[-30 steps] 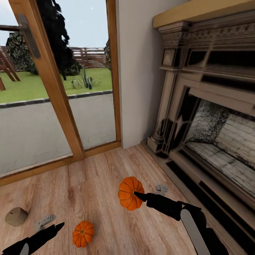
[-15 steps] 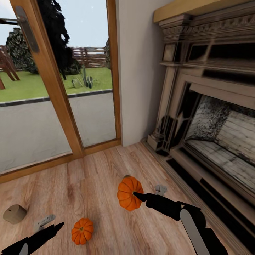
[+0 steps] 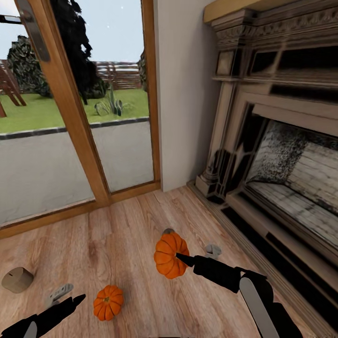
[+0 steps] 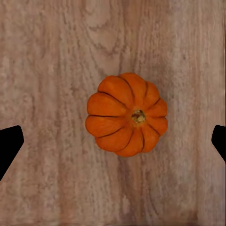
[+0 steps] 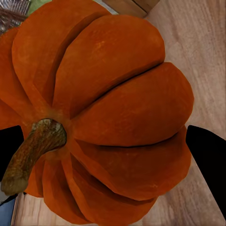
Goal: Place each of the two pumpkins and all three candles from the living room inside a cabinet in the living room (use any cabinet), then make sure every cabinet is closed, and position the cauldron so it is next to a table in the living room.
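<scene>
One pumpkin on wooden floor [image 3: 122, 244] by fireplace [image 3: 281, 155], one held up

Larger pumpkin [image 3: 170, 256] in right gripper [image 3: 180, 257]; smaller pumpkin [image 3: 108, 303] at seven o'clock; candle [image 3: 17, 280] at nine o'clock.

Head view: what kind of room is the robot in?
Probably a living room: a big fireplace stands on one side, a glass door looks out on a garden, and the wooden floor has one pumpkin on it, with another held in the right gripper.

Floor [image 3: 126, 234] is pale matt wood planks with clear grain. Both pumpkins, the bigger one [image 3: 170, 256] and the small one [image 3: 107, 302], have smooth, slightly waxy ribbed skin. Door frame [image 3: 75, 126] at upper left is warm varnished wood; the fireplace [image 3: 277, 141] looks like beige-grey carved stone.
</scene>
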Robot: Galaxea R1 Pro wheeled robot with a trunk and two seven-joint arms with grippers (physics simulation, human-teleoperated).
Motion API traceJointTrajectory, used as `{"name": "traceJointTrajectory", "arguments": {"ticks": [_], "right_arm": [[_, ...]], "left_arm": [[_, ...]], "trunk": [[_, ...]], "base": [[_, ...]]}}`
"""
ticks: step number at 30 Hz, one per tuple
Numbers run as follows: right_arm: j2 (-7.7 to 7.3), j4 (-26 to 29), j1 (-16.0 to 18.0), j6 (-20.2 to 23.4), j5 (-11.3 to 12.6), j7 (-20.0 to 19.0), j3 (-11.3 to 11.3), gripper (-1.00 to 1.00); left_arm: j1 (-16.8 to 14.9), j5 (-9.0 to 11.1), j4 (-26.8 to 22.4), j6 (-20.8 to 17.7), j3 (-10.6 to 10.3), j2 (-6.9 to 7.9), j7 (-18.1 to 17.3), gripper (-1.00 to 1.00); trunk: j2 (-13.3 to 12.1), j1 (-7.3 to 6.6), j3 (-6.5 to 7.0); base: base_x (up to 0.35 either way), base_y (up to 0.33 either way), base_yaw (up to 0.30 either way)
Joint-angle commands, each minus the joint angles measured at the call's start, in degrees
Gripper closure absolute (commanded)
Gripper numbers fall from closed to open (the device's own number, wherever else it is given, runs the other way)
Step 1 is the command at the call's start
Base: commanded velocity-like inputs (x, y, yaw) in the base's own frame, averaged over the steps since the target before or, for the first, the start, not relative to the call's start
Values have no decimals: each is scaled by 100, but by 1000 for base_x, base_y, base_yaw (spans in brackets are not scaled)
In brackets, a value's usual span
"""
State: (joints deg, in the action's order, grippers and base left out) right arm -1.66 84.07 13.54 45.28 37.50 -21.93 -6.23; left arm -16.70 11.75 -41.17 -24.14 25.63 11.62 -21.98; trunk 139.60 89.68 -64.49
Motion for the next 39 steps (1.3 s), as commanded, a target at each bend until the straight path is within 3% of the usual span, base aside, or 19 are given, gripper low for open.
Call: {"name": "traceJointTrajectory", "arguments": {"ticks": [1,3,5,8,17,26,34,39], "right_arm": [[-2,1,-1,-1,8,-14,2,100],[-7,3,-6,-1,26,-52,6,100],[-9,-5,-8,-1,33,-74,7,100],[-5,-11,-13,-7,36,-86,7,100],[-21,-22,-17,-23,38,-95,28,100],[-1,-39,-18,-32,65,-132,26,100],[-39,-93,-105,-35,119,-776,33,100],[-52,-119,-151,-36,116,-877,42,100]], "left_arm": [[0,100,-5,-82,1,5,2,-100],[0,501,-27,-331,-3,16,11,-100],[0,778,-40,-451,-4,21,25,-100],[0,916,-46,-494,-11,41,32,-100],[0,999,-66,-438,-5,180,38,-100],[0,1004,-61,-419,0,188,37,-100],[0,1004,-59,-413,-1,174,37,-100],[0,1004,-61,-415,-4,172,36,-100]], "trunk": [[42,22,-18],[122,66,-54],[202,110,-90],[322,176,-144],[375,220,-339],[387,243,-538],[397,263,-716],[404,276,-826]], "base": [[0,0,0],[0,0,0],[0,0,0],[0,0,0],[0,0,0],[0,0,0],[0,0,0],[0,0,0]]}}
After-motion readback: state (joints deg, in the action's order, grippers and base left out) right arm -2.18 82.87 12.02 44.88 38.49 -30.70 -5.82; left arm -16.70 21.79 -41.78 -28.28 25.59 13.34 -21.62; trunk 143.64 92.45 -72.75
